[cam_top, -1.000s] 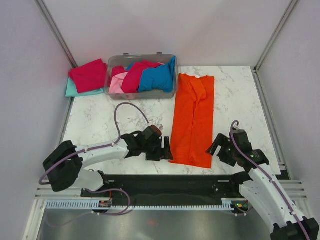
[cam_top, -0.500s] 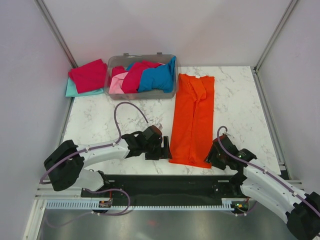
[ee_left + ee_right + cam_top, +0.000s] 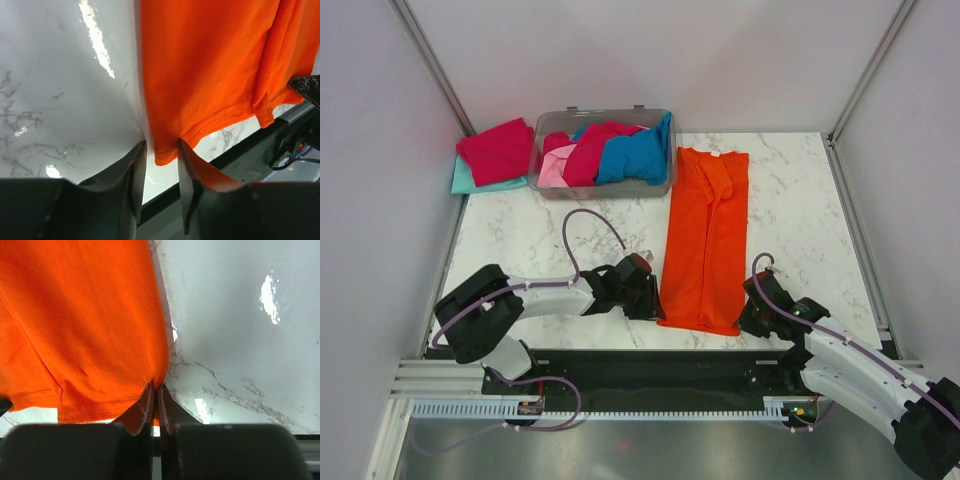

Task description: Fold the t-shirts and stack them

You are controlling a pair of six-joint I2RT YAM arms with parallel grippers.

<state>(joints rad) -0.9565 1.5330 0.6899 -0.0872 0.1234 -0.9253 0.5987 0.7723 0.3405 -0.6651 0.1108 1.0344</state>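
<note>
A bright orange t-shirt (image 3: 705, 235), folded into a long strip, lies on the marble table (image 3: 520, 240) with its hem toward the arms. My left gripper (image 3: 655, 300) is at the near left hem corner. In the left wrist view its jaws (image 3: 161, 145) stand apart, with the corner of the orange cloth (image 3: 210, 65) between them and not pinched. My right gripper (image 3: 745, 318) is at the near right hem corner. In the right wrist view it (image 3: 155, 386) is shut on the edge of the orange cloth (image 3: 80, 315).
A clear grey bin (image 3: 603, 112) at the back left holds crumpled blue (image 3: 638, 155), crimson (image 3: 590, 150) and pink (image 3: 555, 170) shirts. Left of it, a folded crimson shirt (image 3: 497, 150) lies on a teal one (image 3: 470, 182). A black rail (image 3: 650, 365) runs along the near edge.
The right gripper moved in to the near right hem corner and shut on it. The left gripper slid up to the near left corner and its jaws narrowed.
</note>
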